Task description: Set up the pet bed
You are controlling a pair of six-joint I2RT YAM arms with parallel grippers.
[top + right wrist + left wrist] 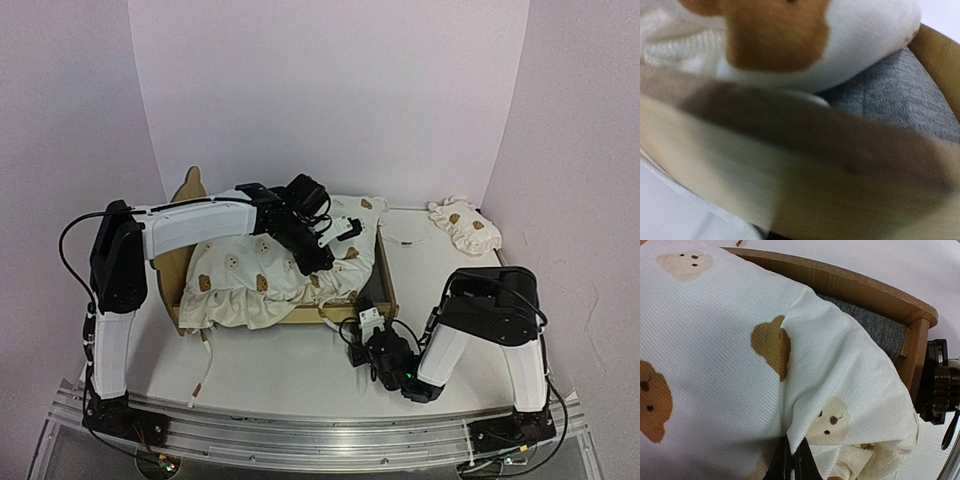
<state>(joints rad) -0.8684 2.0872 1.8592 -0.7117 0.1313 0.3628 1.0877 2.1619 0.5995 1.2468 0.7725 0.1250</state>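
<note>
White walls [330,90] stand behind a white table [290,375]; the pet bed [386,280] sits on the left and middle part of the table, with its tall headboard [188,190] at the left end. A big cream cushion [240,275] with brown bears lies in the bed and hangs over the near side; a string [204,372] from it trails on the table. The left gripper [322,258] reaches over the bed from the left; in the left wrist view its dark fingers [782,465] are close together, pinching a fold of the cushion [715,340] near the wooden rim [865,287]. The right gripper [362,318] is low at the bed's near right corner; its own view is blurry and shows only cushion, grey felt [900,95] and wood, so I cannot tell how its fingers are. A small pillow [463,226] lies far off on the right.
</note>
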